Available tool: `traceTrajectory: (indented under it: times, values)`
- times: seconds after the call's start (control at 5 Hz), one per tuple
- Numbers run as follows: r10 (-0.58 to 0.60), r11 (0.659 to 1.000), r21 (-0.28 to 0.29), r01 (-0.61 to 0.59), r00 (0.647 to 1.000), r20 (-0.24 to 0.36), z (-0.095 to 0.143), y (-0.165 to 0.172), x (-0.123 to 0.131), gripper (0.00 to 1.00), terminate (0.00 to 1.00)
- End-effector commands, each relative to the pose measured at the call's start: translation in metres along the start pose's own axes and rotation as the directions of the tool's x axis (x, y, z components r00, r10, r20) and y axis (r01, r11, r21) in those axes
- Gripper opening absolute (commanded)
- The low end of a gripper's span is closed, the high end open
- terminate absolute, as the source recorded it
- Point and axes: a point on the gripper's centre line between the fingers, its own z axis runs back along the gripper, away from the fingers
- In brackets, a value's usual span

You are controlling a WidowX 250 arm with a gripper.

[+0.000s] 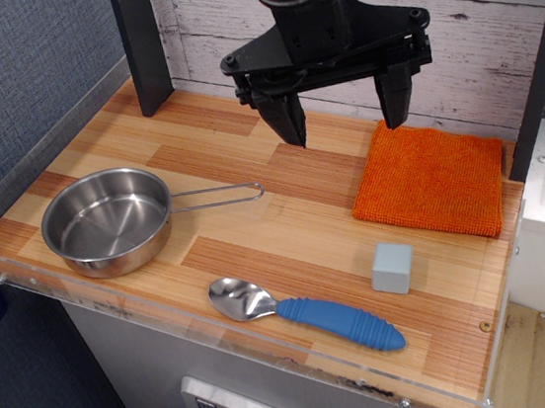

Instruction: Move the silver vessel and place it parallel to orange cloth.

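1. Wood-grain laminate in mixed light and reddish strips covers the table (286, 232); a clear plastic lip runs along its front and right edges, and whitewashed planks form the back wall (487, 8).
2. At the left end sits the pan (108, 222), a shallow round bowl of shiny steel, upright and empty, close to the front-left lip. Its thin wire loop handle points right, toward the middle of the table.
3. At the right end, near the back, the cloth (432, 178) lies flat: bright orange, nubby terry, roughly square, its right corner close to the table's edge. Pan and cloth are well apart.
4. Near the front edge lies a spoon (301, 312) with a polished bowl and a ribbed blue handle, angled down to the right.
5. A small pale grey block (392, 268) stands just in front of the cloth, not touching it.
6. Above the back of the table hangs the black gripper (344, 121), its two tapered fingers spread wide and holding nothing; the right finger's tip is over the cloth's back-left corner.
7. Bare laminate lies open between the handle tip and the cloth, and behind the spoon.
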Motion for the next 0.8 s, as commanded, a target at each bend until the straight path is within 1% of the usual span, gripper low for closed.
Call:
traceTrajectory:
  times: [0.0,0.2,0.4,0.6]
  values:
    - [0.0,1.0,0.0,0.0,1.0,0.0,0.0,0.0,0.0,1.0,0.0]
    - [-0.16,0.987,-0.014,0.16,0.987,-0.017,0.002,0.018,-0.007,1.0,0.0]
    - [-0.201,0.979,-0.022,0.201,0.98,-0.003,0.005,0.034,-0.011,1.0,0.0]
    - [-0.386,0.921,-0.079,0.381,0.919,-0.074,0.001,0.049,-0.017,1.0,0.0]
